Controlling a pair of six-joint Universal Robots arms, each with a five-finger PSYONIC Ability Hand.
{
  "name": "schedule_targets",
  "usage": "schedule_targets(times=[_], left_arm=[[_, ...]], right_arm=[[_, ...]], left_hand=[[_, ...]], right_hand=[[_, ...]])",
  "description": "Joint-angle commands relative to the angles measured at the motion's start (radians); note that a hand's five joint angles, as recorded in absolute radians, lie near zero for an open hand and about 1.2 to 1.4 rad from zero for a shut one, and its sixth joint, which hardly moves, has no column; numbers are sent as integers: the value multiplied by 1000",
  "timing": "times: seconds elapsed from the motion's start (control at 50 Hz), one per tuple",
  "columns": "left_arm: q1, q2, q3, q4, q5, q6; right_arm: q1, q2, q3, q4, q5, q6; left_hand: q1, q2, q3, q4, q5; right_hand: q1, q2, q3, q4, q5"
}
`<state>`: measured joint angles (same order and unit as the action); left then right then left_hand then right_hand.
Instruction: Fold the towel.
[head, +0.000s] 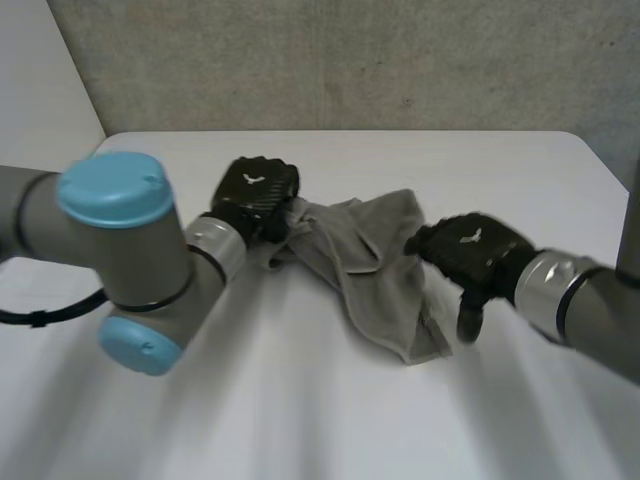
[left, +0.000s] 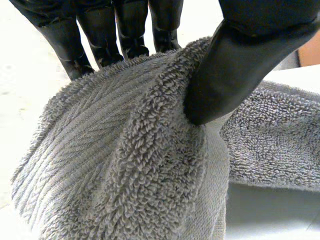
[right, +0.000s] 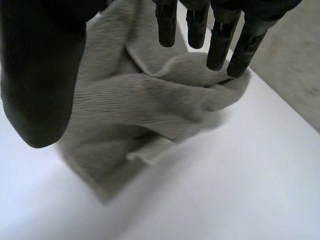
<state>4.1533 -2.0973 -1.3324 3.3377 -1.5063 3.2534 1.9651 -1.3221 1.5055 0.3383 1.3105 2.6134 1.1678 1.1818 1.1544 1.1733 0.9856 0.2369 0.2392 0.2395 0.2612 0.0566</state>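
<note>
A grey towel (head: 370, 260) lies crumpled in the middle of the white table (head: 300, 410). My left hand (head: 255, 195) is at the towel's left end. In the left wrist view its thumb (left: 235, 65) presses a raised fold of the towel (left: 125, 165) against the fingers (left: 100, 30) behind it, so it is shut on the cloth. My right hand (head: 470, 250) hovers at the towel's right edge. In the right wrist view its fingers (right: 220, 35) are straight and apart from the thumb (right: 40, 75), open over the towel (right: 135, 105), holding nothing.
My left arm's elbow with light-blue caps (head: 115, 190) bulks at the near left. A grey wall (head: 350, 60) stands behind the table's far edge. Bare table lies in front of the towel and to its far right.
</note>
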Motion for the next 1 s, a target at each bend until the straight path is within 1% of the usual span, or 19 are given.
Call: schedule_targets(times=[0.02, 0.06, 0.08, 0.12, 0.18, 0.28, 0.34, 0.5, 0.62, 0.66, 0.68, 0.7, 0.72, 0.76, 0.78, 0.82, 0.84, 0.88, 1.0], left_arm=[[77, 111, -114, -10, 8, -66], [93, 137, -135, -10, 11, -82], [109, 167, -160, -12, 12, -101], [125, 193, -189, -12, 15, -121], [142, 227, -247, -12, 26, -142], [148, 266, -318, -10, 37, -147], [159, 283, -353, -9, 37, -147], [171, 296, -393, -10, 37, -149], [171, 295, -399, -10, 32, -152], [171, 293, -401, -10, 32, -152], [171, 295, -401, -10, 31, -153], [171, 295, -401, -10, 31, -153], [171, 295, -401, -10, 31, -153], [171, 295, -404, -12, 31, -155], [171, 296, -409, -12, 31, -155], [171, 301, -412, -12, 31, -155], [171, 310, -415, -12, 31, -156], [173, 324, -418, -14, 31, -158], [180, 387, -435, -27, 40, -208]], right_arm=[[90, 7, 130, -222, 4, 5], [103, 59, 153, -355, 48, 16], [103, 60, 153, -355, 49, 16], [109, 108, 157, -447, 97, 46], [113, 138, 154, -461, 105, 77], [150, 208, 145, -453, 116, 252], [170, 233, 145, -456, 119, 312], [184, 287, 134, -455, 118, 414], [199, 294, 133, -458, 115, 474], [204, 296, 133, -467, 113, 494], [204, 296, 133, -467, 113, 494], [204, 297, 131, -473, 115, 500], [204, 297, 131, -473, 115, 501], [204, 300, 124, -510, 124, 519], [204, 300, 124, -510, 124, 519], [201, 316, 114, -556, 131, 539], [201, 316, 114, -556, 131, 539], [195, 333, 95, -564, 134, 542], [187, 319, 78, -550, 130, 533]], left_hand=[[17, 3, 31, 12, 25], [15, 1, 28, 9, 22], [15, 0, 28, 9, 22], [15, 0, 28, 9, 22], [6, -8, 19, 0, 13], [-41, -55, -28, -47, -33], [-44, -58, -31, -50, -36], [-44, -58, -31, -50, -37], [-62, -76, -48, -67, -54], [-70, -85, -57, -76, -63], [-76, -90, -63, -82, -69], [-76, -91, -63, -82, -69], [-79, -93, -66, -85, -72], [-76, -91, -63, -82, -69], [-76, -91, -63, -82, -69], [-76, -91, -63, -82, -69], [-74, -88, -60, -79, -66], [-74, -88, -60, -79, -66], [-62, -76, -48, -67, -54]], right_hand=[[-62, -65, -65, -87, -57], [-62, -65, -65, -87, -57], [-62, -65, -65, -87, -57], [-62, -65, -65, -87, -57], [-62, -65, -65, -87, -57], [-62, -65, -65, -87, -57], [-62, -65, -65, -87, -57], [-62, -65, -65, -87, -57], [-58, -60, -61, -82, -52], [62, 59, 59, 37, 67], [62, 60, 60, 38, 68], [187, 185, 185, 163, 193], [189, 186, 186, 164, 194], [536, 534, 533, 512, 542], [538, 536, 535, 514, 544], [836, 834, 834, 812, 842], [837, 835, 835, 813, 843], [1158, 1156, 1155, 1134, 1164], [1159, 1157, 1157, 1135, 1165]])
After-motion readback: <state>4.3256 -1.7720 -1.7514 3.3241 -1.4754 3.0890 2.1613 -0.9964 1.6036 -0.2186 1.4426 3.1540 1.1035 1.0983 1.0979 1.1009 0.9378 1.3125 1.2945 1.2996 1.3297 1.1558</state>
